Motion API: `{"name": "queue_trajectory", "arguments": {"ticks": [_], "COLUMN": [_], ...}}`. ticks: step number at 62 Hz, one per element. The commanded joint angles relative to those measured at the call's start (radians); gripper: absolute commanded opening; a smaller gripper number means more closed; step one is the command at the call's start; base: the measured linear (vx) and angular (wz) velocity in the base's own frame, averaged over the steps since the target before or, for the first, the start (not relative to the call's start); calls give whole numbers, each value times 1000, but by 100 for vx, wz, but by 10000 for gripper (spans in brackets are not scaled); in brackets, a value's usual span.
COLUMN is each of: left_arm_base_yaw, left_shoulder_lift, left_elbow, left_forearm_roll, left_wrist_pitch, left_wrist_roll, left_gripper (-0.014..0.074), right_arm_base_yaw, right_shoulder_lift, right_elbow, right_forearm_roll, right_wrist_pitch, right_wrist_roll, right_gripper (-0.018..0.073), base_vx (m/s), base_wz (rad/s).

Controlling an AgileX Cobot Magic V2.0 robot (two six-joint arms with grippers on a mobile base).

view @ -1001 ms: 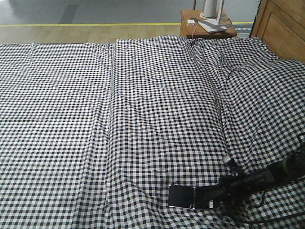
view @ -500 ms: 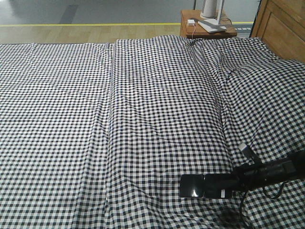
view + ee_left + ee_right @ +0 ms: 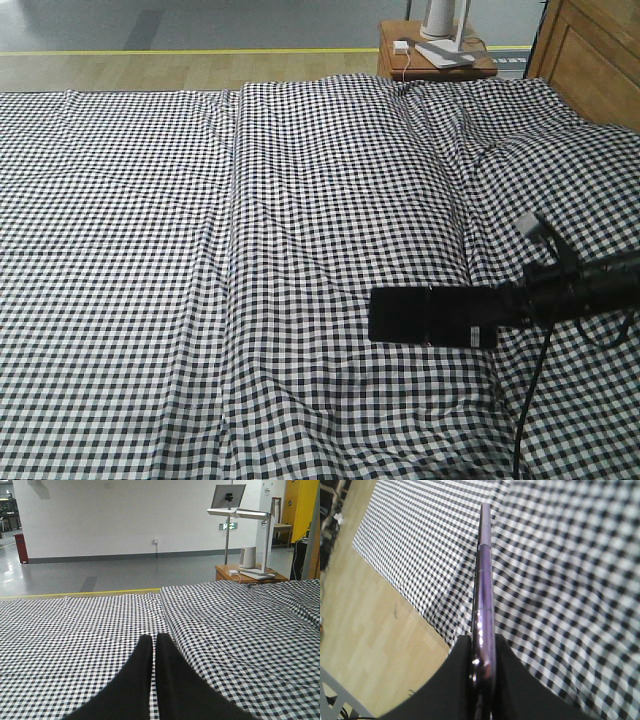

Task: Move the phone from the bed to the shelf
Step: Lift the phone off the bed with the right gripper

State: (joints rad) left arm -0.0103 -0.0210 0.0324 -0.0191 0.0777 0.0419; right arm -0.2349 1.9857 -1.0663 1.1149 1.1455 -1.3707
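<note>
The phone (image 3: 398, 315), a flat black slab, hangs above the bed (image 3: 300, 200), whose cover is black-and-white check. My right gripper (image 3: 436, 318) reaches in from the right and is shut on one end of the phone. In the right wrist view the phone (image 3: 484, 570) shows edge-on with a purplish glossy rim, clamped between both fingers of my right gripper (image 3: 483, 647). My left gripper (image 3: 153, 642) is held level, pointing out toward the bed (image 3: 75, 630), shut with nothing between its fingers. The shelf is out of view.
A small reddish-brown side table (image 3: 435, 62) with a white lamp (image 3: 250, 514) stands beyond the bed's far right corner. The brown wooden headboard (image 3: 595, 60) rises along the right. Wooden floor (image 3: 150, 70) lies past the far edge of the bed.
My right gripper has lifted the phone off the cover and carried it up and slightly right in the front view. The left gripper shows no earlier frame.
</note>
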Motion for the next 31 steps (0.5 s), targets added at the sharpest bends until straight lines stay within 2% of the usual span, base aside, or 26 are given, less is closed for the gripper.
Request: {"name": "queue_trajectory", "arguments": {"ticks": [1, 17, 31], "left_arm_base_yaw": [-2, -2, -2], "left_shoulder_lift": [-4, -4, -4], "left_elbow": [-25, -25, -25], "left_forearm_roll": [-9, -9, -9], "left_wrist_pitch": [-78, -78, -78], "left_wrist_roll": [-3, -3, -3], "left_gripper": [1, 1, 1], "right_arm_base_yaw": [36, 152, 251], "right_shoulder_lift": [-170, -417, -544], "right_elbow": [-10, -10, -10], "right_forearm_roll": [44, 47, 50], "right_wrist_pitch": [145, 145, 145], "right_wrist_roll": [29, 105, 166], "right_gripper": [-1, -1, -1], "base_vx": [0, 0, 0], "base_wz": [0, 0, 0]}}
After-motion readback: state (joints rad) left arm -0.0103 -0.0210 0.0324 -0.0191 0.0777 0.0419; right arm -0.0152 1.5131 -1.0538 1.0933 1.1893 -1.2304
